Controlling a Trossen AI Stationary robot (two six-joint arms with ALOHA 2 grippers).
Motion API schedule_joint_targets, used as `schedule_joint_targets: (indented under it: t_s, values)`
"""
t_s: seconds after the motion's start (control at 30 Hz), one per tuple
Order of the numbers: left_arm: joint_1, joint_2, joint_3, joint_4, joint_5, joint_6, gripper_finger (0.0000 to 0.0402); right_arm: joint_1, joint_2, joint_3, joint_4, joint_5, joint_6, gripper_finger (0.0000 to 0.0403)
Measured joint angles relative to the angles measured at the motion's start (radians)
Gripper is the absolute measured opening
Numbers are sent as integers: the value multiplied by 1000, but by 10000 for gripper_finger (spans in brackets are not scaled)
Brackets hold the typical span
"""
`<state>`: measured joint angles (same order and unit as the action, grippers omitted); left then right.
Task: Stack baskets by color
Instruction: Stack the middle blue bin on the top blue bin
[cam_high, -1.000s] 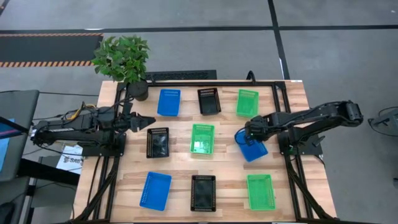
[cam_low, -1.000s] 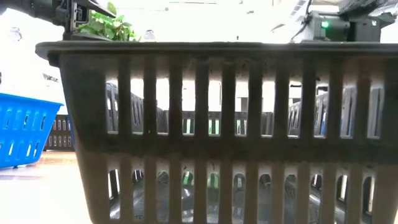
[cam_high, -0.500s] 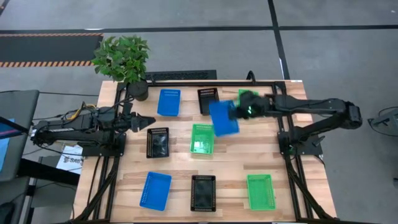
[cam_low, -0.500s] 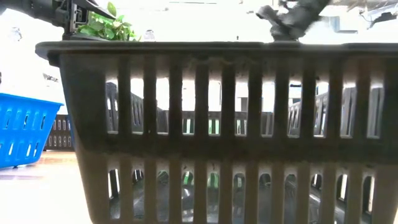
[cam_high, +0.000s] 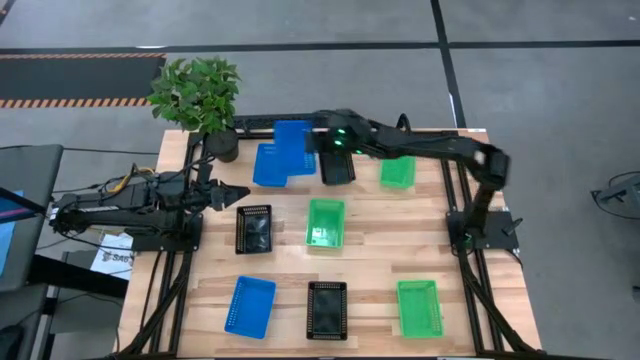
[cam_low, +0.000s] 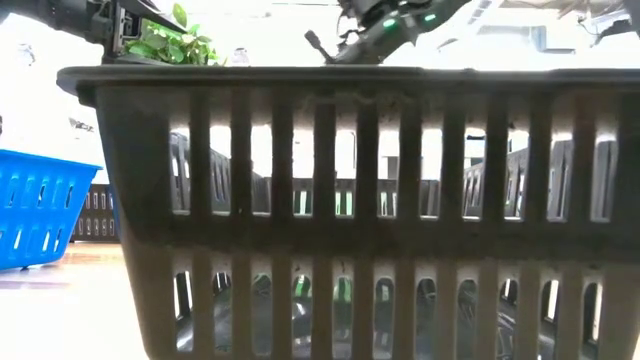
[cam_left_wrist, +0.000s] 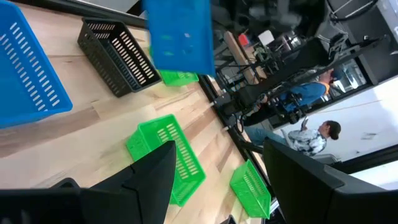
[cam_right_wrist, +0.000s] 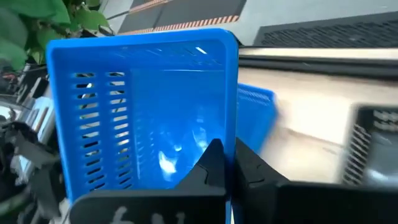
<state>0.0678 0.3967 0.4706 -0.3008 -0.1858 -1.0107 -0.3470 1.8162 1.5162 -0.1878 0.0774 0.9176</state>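
**Carrying 1 blue basket to its match at the far row**

My right hand (cam_high: 318, 141) is clamped on the rim of a blue basket (cam_high: 293, 140), held in the air over the far edge of the counter (cam_high: 370, 265), just beside the blue basket on the counter (cam_high: 268, 166) near the potted plant (cam_high: 196, 95). My left hand (cam_high: 238, 194) waits with fingers apart at the counter's left side.

Handling, as I judge it: thin mesh plastic, light, fairly stiff but springy at the wall. A pinch on 1 long rim carries it, though it hangs tilted. Walls look tapered, so it should nest if squared up first. The third blue basket (cam_high: 249, 306) sits in the near row.
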Motion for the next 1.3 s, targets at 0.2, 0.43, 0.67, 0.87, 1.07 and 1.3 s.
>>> schedule_joint_targets:
  t_s: [0.2,0.43,0.67,0.87,1.07,1.3]
  values:
    - [0,0,0,3,-12,-1,229,2,219,218,-12,-66,63,10]
    - [0,0,0,3,-16,-3,229,2,378,303,-10,-83,166,15]
    - [0,0,0,3,-26,-3,229,-9,448,321,2,-61,208,22]
    - [0,0,0,3,-28,-3,229,-15,448,321,-12,0,207,20]
    - [0,0,0,3,-28,-3,229,-22,448,321,-17,2,206,42]
    - [0,0,0,3,-28,-3,229,-22,448,321,-19,0,207,60]
